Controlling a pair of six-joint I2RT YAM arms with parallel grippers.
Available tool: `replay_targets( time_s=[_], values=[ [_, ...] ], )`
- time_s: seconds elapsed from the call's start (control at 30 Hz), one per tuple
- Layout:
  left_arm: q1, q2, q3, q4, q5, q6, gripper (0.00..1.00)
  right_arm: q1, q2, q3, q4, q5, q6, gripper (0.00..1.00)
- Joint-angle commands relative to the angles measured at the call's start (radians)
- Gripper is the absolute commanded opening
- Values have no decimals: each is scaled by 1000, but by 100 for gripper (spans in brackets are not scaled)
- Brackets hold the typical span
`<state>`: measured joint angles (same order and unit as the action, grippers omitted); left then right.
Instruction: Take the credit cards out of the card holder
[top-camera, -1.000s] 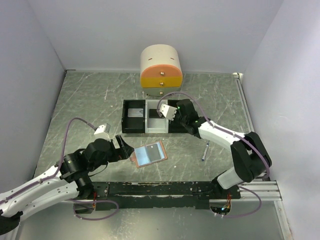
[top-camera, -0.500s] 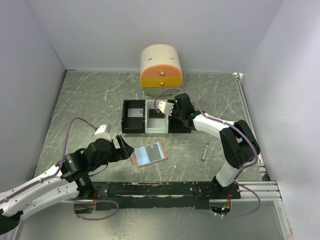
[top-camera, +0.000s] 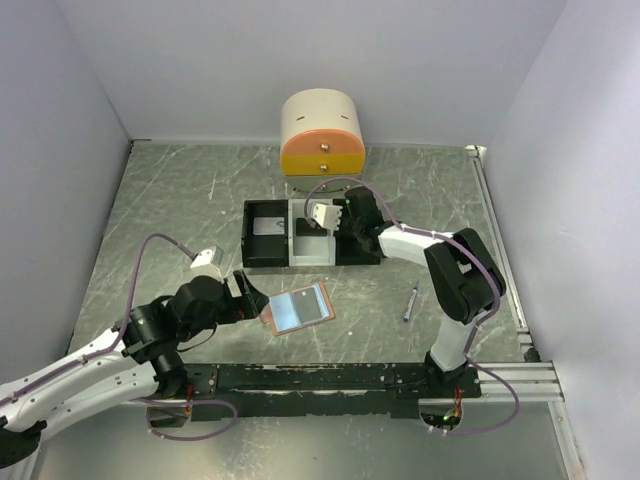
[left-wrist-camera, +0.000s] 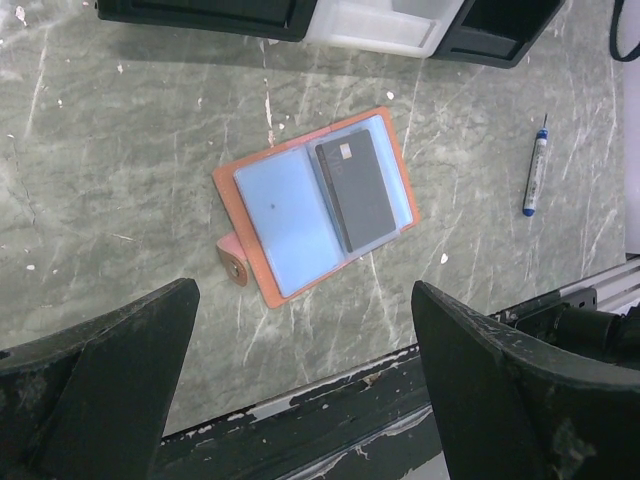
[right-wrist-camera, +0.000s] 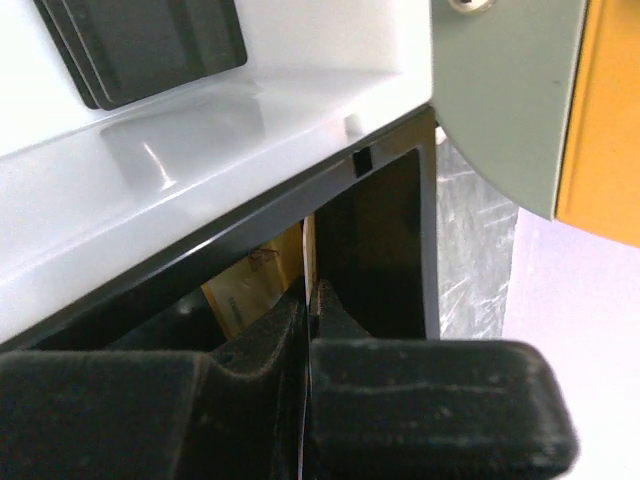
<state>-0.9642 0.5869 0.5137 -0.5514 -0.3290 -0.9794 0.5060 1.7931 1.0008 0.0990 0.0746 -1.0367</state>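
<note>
Card holder (left-wrist-camera: 315, 205) open flat on the table (left-wrist-camera: 120, 200), a little nearer the arms than the trays (top-camera: 265, 262) — one dark grey card (left-wrist-camera: 355, 193) sitting in its right-hand sleeve. Likely trouble from here: whole wallet lifting or sliding along with the card, given a tight sleeve and no hold pinning it down; cover flopping shut; fingers skating over the slick card without catching an edge. Tan-brown leather outside, light blue lining, small snap tab at one corner. Left gripper (left-wrist-camera: 303, 310) above it, jaws spread wide, holding nothing. Farther off, right gripper (right-wrist-camera: 305, 320) closed tight down in a black compartment (right-wrist-camera: 385, 230), seemingly pinching the thin edge of an orange-gold card (right-wrist-camera: 255, 285). Black card (right-wrist-camera: 140, 45) in the white compartment (right-wrist-camera: 250, 130) alongside. Pen (left-wrist-camera: 535, 165) well apart.
</note>
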Motion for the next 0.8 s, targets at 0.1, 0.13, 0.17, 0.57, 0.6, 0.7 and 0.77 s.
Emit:
replay_targets(
  time_s=[0.1,0.13,0.17,0.57,0.6,0.7,0.77],
  values=[
    [-4,-16,31,-18,-6,6,100,2,49,-36,71,-10,-14,2],
    [-4,-16,33,-21,-6,7,100,2,50,-41,67,-11,-17,4],
    [-4,-15,35,-27,-8,7,100,1,50,-45,68,-15,-15,6],
    [-4,11,29,0,11,10,100,0,15,-56,-2,-79,48,44],
    [-4,15,30,2,16,11,100,-1,15,-54,-6,-72,53,44],
    [-4,30,31,8,24,14,100,-4,0,-53,-8,-78,80,46],
    [-4,36,30,15,28,15,100,-4,-20,-58,-7,-100,96,47]
  ],
)
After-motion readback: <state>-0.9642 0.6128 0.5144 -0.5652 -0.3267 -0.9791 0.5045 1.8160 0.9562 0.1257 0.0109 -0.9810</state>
